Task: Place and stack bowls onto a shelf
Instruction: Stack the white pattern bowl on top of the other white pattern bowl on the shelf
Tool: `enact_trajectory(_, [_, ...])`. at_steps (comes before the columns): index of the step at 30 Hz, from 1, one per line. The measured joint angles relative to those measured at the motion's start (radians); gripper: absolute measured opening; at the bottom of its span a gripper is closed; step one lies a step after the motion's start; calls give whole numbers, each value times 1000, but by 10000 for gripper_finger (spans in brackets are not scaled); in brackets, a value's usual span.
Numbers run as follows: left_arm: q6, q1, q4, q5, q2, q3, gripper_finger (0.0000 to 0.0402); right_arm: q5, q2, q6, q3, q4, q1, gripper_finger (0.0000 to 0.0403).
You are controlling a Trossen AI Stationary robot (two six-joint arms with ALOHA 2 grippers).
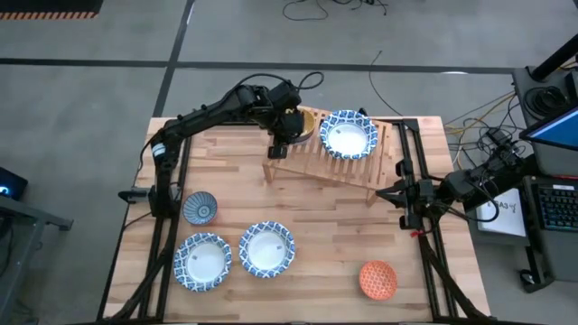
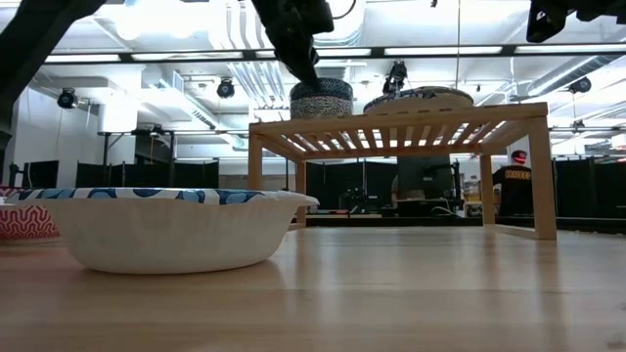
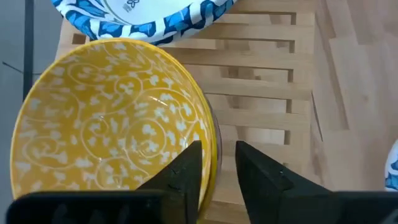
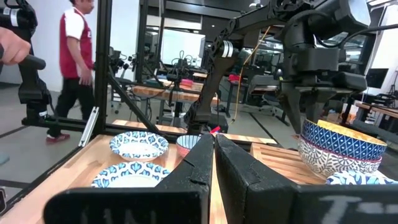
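A yellow bowl (image 1: 304, 124) sits on top of a stack of small bowls (image 4: 341, 148) at the left end of the wooden shelf (image 1: 330, 161). The stack also shows in the low view (image 2: 321, 98). A wide blue-and-white bowl (image 1: 349, 134) rests on the shelf beside the stack. My left gripper (image 3: 217, 165) is open, pointing down. One finger is inside the yellow bowl's rim (image 3: 210, 146) and one is outside. My right gripper (image 4: 214, 165) is shut and empty at the table's right edge (image 1: 397, 191). My left gripper straddles the yellow bowl's rim (image 3: 211, 155) from above, pointing down. The inner finger (image 3: 185, 174) stands close to the wall and the outer finger (image 3: 261, 174) stands clear of it. I cannot tell whether the inner finger touches. The bowl rests upright in the stack.
On the table lie a small blue-patterned bowl (image 1: 200, 208), two wide blue-and-white bowls (image 1: 202, 262) (image 1: 267, 249) and an orange bowl (image 1: 377, 280). Only a narrow strip at the shelf's right end (image 1: 384, 167) is bare. A person in a red shirt (image 4: 78, 56) walks beyond the table.
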Motion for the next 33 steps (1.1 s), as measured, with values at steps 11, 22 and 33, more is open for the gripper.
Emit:
enact_trajectory(11, [-89, -10, -166, -17, -1, 166, 138, 2, 0, 5, 0, 0, 0, 9])
enact_trajectory(22, [-380, -155, -359, -4, -136, 57, 139, 37, 1, 31, 0, 3, 0, 9])
enact_trajectory(33, [-565, -390, 67, -8, -429, -558, 139, 37, 1, 40, 0, 5, 0, 9])
